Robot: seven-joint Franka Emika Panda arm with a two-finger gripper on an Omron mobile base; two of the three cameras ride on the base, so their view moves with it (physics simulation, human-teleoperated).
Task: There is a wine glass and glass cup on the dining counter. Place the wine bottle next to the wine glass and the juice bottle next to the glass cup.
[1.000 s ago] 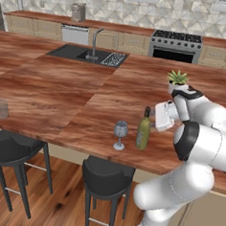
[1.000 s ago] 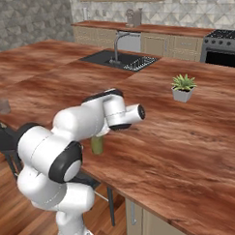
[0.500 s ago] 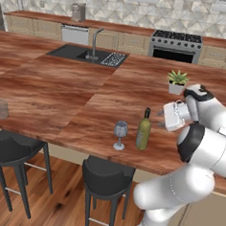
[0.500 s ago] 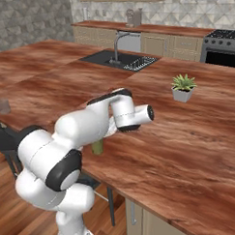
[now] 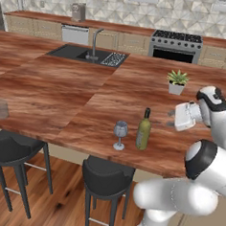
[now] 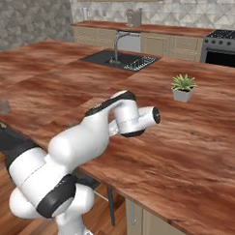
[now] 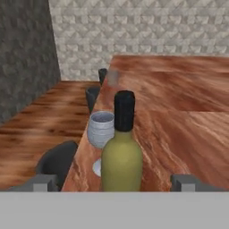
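Grey fingers [image 7: 114, 181] spread wide, holding nothing, tips apart either side of slim olive-green wine bottle [image 7: 121, 147], not touching it. Upright near front edge of reddish-brown wood-grain table [image 5: 64, 89], just beside clear stemmed wine glass [image 5: 120, 133]. From left base: black stools [image 5: 105, 177] under that edge, short clear glass cup [image 5: 0, 109] well apart leftward. Farther back, open wood, small potted plant [image 6: 183, 86], dark inset sink [image 5: 88, 56].

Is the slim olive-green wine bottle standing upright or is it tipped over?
Upright. The slim olive-green wine bottle stands on its base on the reddish-brown wooden counter, neck pointing straight up, beside the clear wine glass.
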